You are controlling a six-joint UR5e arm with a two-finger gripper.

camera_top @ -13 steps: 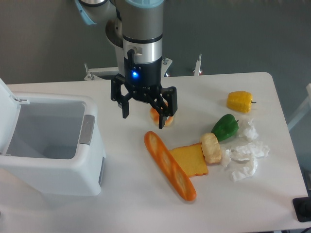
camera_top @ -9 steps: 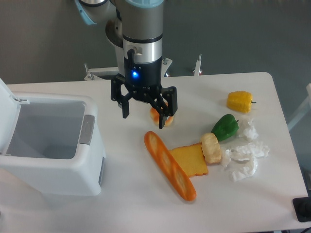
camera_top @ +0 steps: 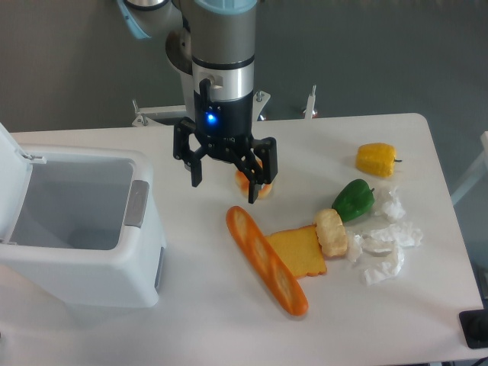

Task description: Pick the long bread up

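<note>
Long bread (camera_top: 267, 261) flat on table (camera_top: 206, 313), no readable writing; fingers (camera_top: 256, 189) spread above, empty.

A white worktop (camera_top: 229, 328) with rounded corners fills most of the view under even, soft light. Behind its far edge stands a plain dark grey wall (camera_top: 381, 53). Along that far edge, metal brackets (camera_top: 311, 101) rise from the worktop. At the near right corner a small black object (camera_top: 474, 329) is cut off by the frame.

White bin (camera_top: 76, 221) left w/ lid open; toast (camera_top: 299, 251), green pepper (camera_top: 354, 198), yellow pepper (camera_top: 377, 158) right.
</note>
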